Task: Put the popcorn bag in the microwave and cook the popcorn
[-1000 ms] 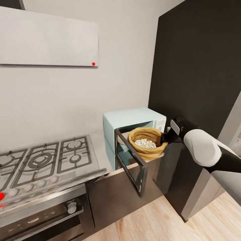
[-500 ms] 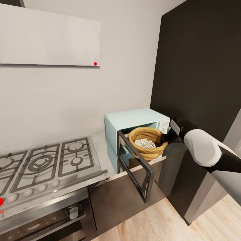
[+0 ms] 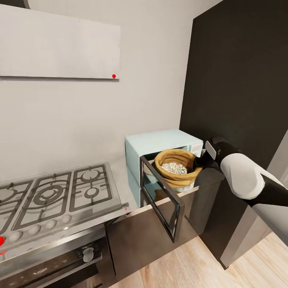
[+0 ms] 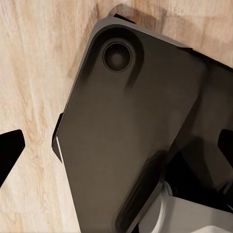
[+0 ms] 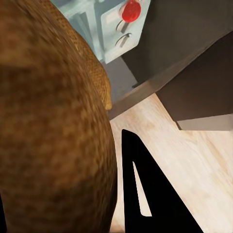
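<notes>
Rising slightly since a moment ago, the squat tan burlap popcorn bag (image 3: 177,168) is hanging at the open mouth of the pale mint-blue microwave (image 3: 160,144), white popcorn (image 3: 174,168) showing inside. The right end effector (image 3: 200,163) is clenching its rim beside the dark glass door (image 3: 162,198).

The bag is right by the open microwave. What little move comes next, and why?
Probably ease the bag deeper into the microwave. Its door hangs open, and the right end effector holds the bag at the opening, not yet set down inside.
</notes>
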{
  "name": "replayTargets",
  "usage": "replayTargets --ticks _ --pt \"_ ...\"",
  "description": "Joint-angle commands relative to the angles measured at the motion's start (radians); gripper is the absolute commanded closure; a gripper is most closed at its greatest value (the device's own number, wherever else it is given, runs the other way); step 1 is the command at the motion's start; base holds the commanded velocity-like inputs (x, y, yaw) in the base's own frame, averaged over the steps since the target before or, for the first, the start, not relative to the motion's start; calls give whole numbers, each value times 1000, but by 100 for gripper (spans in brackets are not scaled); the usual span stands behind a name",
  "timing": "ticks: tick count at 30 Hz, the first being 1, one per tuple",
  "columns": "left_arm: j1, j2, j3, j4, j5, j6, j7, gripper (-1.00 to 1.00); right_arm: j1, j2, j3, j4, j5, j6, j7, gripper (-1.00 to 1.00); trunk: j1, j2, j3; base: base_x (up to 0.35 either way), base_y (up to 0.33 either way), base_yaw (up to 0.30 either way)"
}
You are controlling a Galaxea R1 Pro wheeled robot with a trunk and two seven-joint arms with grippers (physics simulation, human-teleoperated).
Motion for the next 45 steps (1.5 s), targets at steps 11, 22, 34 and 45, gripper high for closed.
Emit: replayTargets --ticks 11,22,34,45 --pt "0 0 1 -1 2 -2 3 -100 0 0 -2 1 9 3 -5 100 0 -1 -1 0 0 0" --pt "0 0 2 -1 2 -2 3 -100 0 25 -4 17 9 3 -28 100 0 -1 -1 0 0 0" --pt "0 0 1 -1 2 -2 1 -100 0 25 -4 18 5 3 -34 100 0 -1 -1 94 0 0" --pt "0 0 1 -1 2 -2 3 -100 0 25 -4 18 8 3 -48 100 0 -1 -1 93 0 0"
